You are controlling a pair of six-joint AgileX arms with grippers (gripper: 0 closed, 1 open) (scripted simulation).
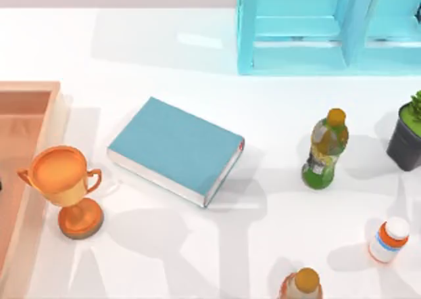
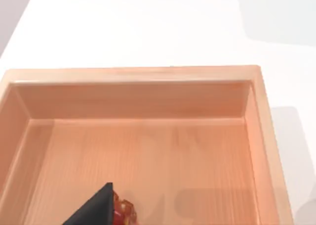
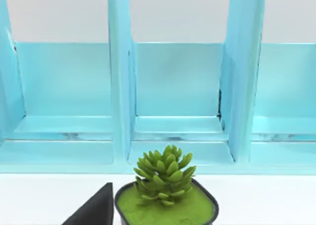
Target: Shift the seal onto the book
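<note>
left end effector [image 2: 94,207] beside seal [image 2: 123,212]

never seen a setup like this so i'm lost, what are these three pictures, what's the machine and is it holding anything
Two robot arms work at a white table; each ends in a two-finger gripper. One picture looks down from above. It shows a teal book, a copper trophy, a green bottle, a pill bottle, a potted plant, a blue shelf and a wooden tray. The other two come from cameras on the wrists. The left gripper hangs over the tray beside a small red-orange thing, maybe the seal meant for the book. The right gripper is near the plant, facing the shelf. Neither appears to hold anything.
</note>
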